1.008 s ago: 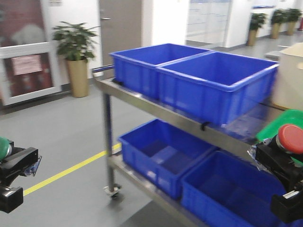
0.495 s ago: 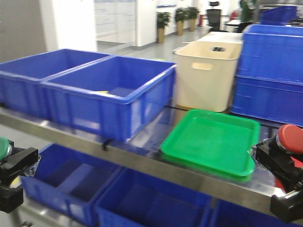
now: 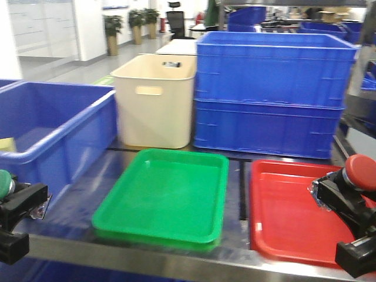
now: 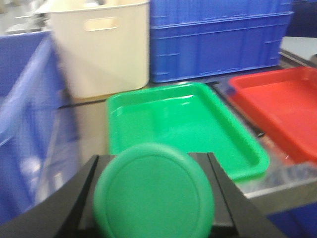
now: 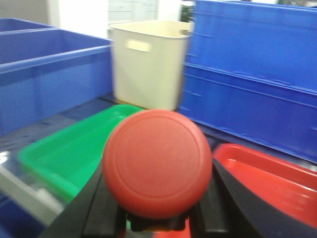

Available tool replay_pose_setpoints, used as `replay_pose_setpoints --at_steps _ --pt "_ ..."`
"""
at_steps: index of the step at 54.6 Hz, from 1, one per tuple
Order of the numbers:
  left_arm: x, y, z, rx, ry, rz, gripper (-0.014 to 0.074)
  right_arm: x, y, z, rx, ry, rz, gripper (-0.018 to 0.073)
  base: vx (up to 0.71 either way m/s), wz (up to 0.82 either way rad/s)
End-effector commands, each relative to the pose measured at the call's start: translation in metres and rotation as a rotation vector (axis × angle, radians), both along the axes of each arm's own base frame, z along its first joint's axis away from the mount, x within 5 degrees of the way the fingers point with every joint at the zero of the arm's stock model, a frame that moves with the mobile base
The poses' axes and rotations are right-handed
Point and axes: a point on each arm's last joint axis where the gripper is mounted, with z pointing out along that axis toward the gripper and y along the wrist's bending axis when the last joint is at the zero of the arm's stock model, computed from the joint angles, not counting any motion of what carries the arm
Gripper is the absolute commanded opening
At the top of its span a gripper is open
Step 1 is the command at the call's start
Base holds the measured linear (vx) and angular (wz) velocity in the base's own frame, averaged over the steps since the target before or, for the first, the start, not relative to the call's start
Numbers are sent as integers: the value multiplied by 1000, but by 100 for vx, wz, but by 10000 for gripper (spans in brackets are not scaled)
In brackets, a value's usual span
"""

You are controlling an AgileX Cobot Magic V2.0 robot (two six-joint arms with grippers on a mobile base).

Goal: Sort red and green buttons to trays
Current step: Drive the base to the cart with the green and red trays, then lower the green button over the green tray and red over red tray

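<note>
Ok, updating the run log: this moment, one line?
left pincer shut on green button | right pincer shut on red button | green tray, red tray empty

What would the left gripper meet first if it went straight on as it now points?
Probably the green tray, lying ahead of the left gripper; if it passes above the rim, the cream tub behind.

Close-up red button [image 5: 157, 161] before green tray [image 5: 64, 148], red tray [image 5: 267, 181].

My left gripper [image 3: 17, 222], matte black, blocky fingers [image 3: 26, 197], scrap of clear film [image 3: 40, 210] at one tip, my right gripper [image 3: 352, 228] equally black, angular, same film
</note>
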Motion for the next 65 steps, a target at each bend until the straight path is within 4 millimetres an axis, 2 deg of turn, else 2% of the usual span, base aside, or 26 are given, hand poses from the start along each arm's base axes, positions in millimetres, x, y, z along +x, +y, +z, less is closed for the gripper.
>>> replay_pose_setpoints --at_steps 1,29,65 --pt "-1 2 20 -56 -115 18 -3 -3 1 22 32 -126 23 -9 19 -51" --pt "-1 2 20 -56 -115 18 -3 -3 1 22 32 -126 23 -9 17 -35" --pt "-1 2 20 -56 -115 18 -3 -3 1 22 32 -126 23 -9 9 1"
